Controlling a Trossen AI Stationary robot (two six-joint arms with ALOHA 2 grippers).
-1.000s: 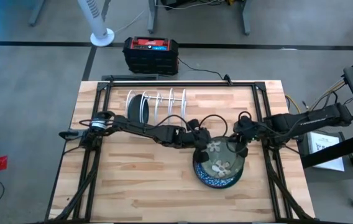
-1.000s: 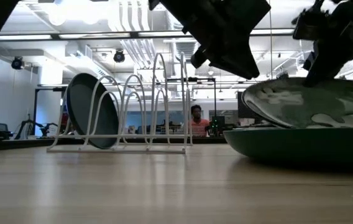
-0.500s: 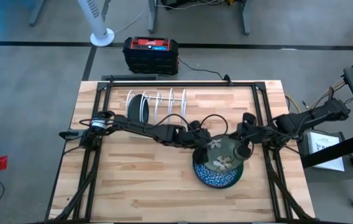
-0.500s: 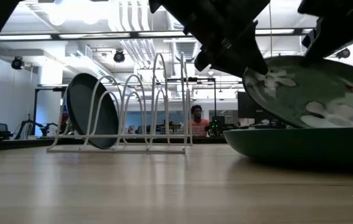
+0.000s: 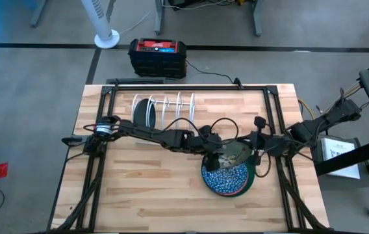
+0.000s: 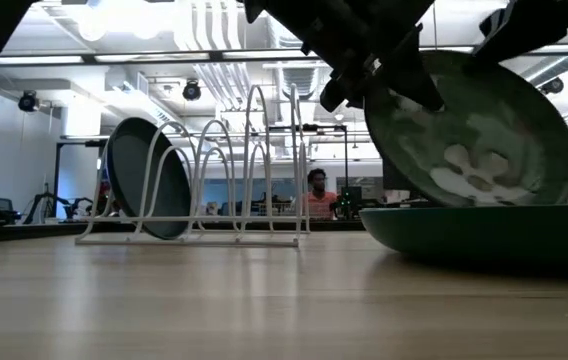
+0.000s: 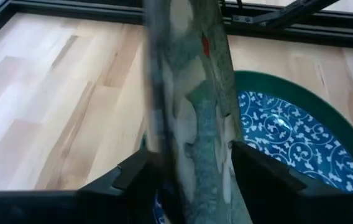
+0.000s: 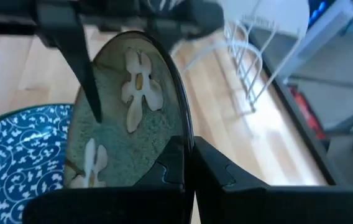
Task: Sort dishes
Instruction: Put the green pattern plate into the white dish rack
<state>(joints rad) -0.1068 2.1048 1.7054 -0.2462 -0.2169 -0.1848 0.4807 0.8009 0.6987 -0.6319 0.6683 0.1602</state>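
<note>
The olive mottled plate (image 5: pixel 231 155) is tipped steeply on edge above the stack of plates near the right half of the desk (image 5: pixel 132 188), held by the right gripper alone. The left gripper (image 5: pixel 212 153) reaches in from the desk's left side and straddles the plate's rim on that side; in the left wrist view its two dark fingers (image 7: pixel 133 177) sit on either face of the mottled plate (image 7: pixel 195 106), not yet closed on it. The right gripper (image 5: pixel 256 154) comes in from the right edge of the desk and clamps the opposite rim; in the right wrist view its fingers (image 8: pixel 217 171) close around the dark edge of the plate (image 8: pixel 127 118), whose inner face shows pale flower-like marks on a speckled green ground. From the low view the plate (image 6: pixel 469 130) stands tilted, its lower edge just above the plate beneath. Under it lies the blue-and-white speckled plate (image 5: pixel 223 182), nested in a plain green plate (image 5: pixel 253 184) whose rim shows around it; the left wrist view shows the blue pattern (image 7: pixel 288 137) inside the green rim (image 7: pixel 325 118). Toward the far edge of the desk, left of centre, stands the white wire rack (image 5: pixel 171 107), with the dark teal plate (image 5: pixel 144 112) upright in a slot at its left end; the low view shows the same plate (image 6: pixel 144 180) leaning in the rack (image 6: pixel 254 170).
</note>
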